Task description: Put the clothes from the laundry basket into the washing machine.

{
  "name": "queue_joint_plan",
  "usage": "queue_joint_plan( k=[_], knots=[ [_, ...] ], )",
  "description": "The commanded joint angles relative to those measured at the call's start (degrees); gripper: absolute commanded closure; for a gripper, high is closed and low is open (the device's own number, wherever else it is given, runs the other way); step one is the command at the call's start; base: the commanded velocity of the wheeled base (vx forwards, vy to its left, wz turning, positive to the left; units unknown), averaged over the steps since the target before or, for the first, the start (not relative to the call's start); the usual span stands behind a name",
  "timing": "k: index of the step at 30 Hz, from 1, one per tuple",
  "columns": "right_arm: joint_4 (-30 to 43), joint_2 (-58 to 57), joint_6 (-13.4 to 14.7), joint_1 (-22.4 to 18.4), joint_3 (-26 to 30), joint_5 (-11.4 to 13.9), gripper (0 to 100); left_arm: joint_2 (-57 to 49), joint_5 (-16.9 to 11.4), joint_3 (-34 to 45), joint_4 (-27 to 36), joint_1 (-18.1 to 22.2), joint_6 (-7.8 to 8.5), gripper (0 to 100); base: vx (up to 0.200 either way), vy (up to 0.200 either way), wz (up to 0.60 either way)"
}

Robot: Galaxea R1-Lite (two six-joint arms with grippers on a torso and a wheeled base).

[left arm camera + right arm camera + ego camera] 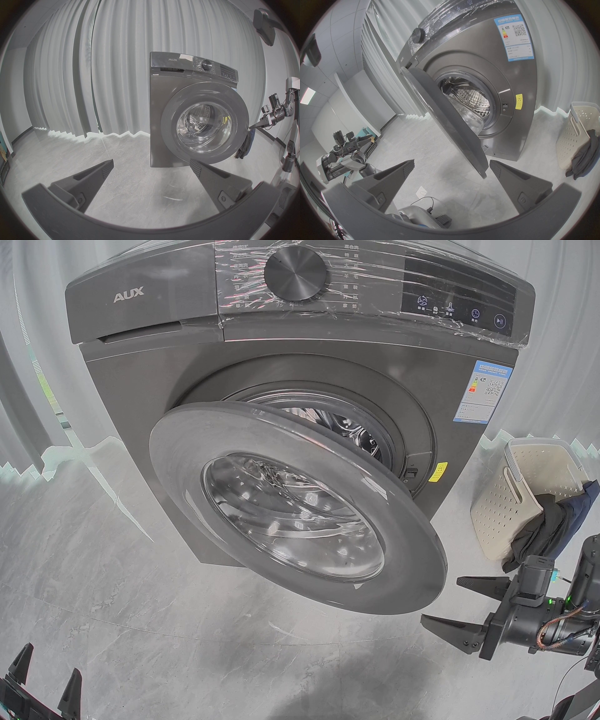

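Observation:
The grey washing machine (300,352) stands ahead with its round door (294,509) swung open toward me; the steel drum (470,100) looks bare inside. To its right a cream laundry basket (537,477) holds dark clothes (550,527) that hang over its front rim. My right gripper (465,609) is open, low on the right, between the door's edge and the basket, with nothing in its fingers. My left gripper (45,674) is open at the lower left, well back from the machine (193,109).
Grey tiled floor (125,590) spreads in front and to the left of the machine. Pleated curtains (93,78) line the wall behind. The open door juts into the space between the arms. Other equipment (343,156) stands far off across the room.

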Motion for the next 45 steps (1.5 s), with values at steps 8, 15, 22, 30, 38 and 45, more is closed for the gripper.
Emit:
queue_joint_plan(
  k=[8,15,22,30,38,45],
  knots=[
    [-9.4,13.2,0.6,1.3,-0.8,1.3,0,-1.0,0.0,0.9,0.0,0.0,-0.37,0,0.000,0.000,0.00],
    [-15.0,11.2,0.6,3.8,5.1,0.7,0,-1.0,0.0,0.9,0.0,0.0,-0.37,0,0.000,0.000,0.00],
    [-16.2,10.4,0.3,1.2,4.9,0.2,0,-1.0,0.0,0.9,0.0,-0.1,-0.99,0,0.000,0.000,0.00],
    [-16.2,12.5,0.5,6.1,2.2,0.0,0,-1.0,0.4,0.9,0.0,-0.1,-1.52,0,-0.150,0.000,0.00],
    [-19.1,16.3,0.5,7.7,2.3,-0.3,0,-1.0,0.2,0.9,0.0,-0.1,-1.43,0,0.000,0.000,0.00],
    [-21.6,14.8,0.6,8.3,5.1,-0.3,0,-1.0,0.0,0.9,0.0,-0.1,-1.08,0,0.000,0.000,0.00]
  ],
)
